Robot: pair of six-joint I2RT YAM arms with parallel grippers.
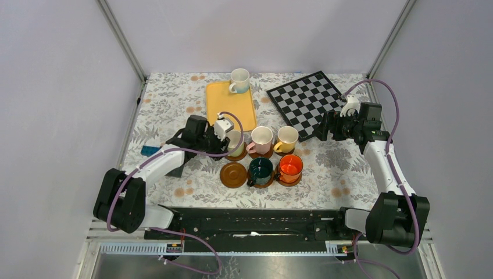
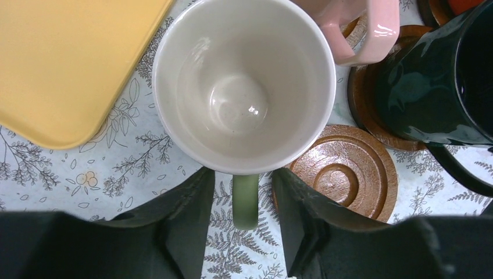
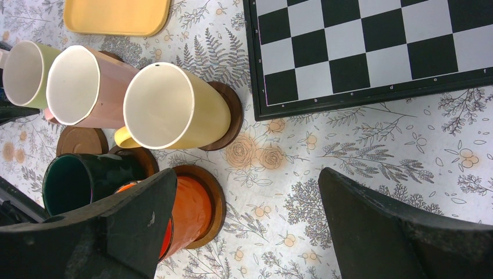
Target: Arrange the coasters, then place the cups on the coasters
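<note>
Five cups stand on coasters in two rows: pale green cup (image 1: 235, 141), pink cup (image 1: 261, 138) and yellow cup (image 1: 287, 138) behind, dark green cup (image 1: 260, 170) and orange cup (image 1: 290, 167) in front. One coaster (image 1: 234, 174) lies bare at the front left. The white cup (image 1: 239, 80) stands on the yellow tray (image 1: 224, 107). My left gripper (image 2: 244, 189) is open and straddles the pale green cup's handle (image 2: 245, 203) with a gap on each side. My right gripper (image 3: 247, 200) hangs open over the cloth, right of the orange cup (image 3: 192, 209), holding nothing.
A chessboard (image 1: 305, 102) lies at the back right, close to my right gripper (image 1: 327, 130). A small blue object (image 1: 150, 150) sits by the left arm. The flowered cloth (image 1: 174, 93) covers the table between grey walls.
</note>
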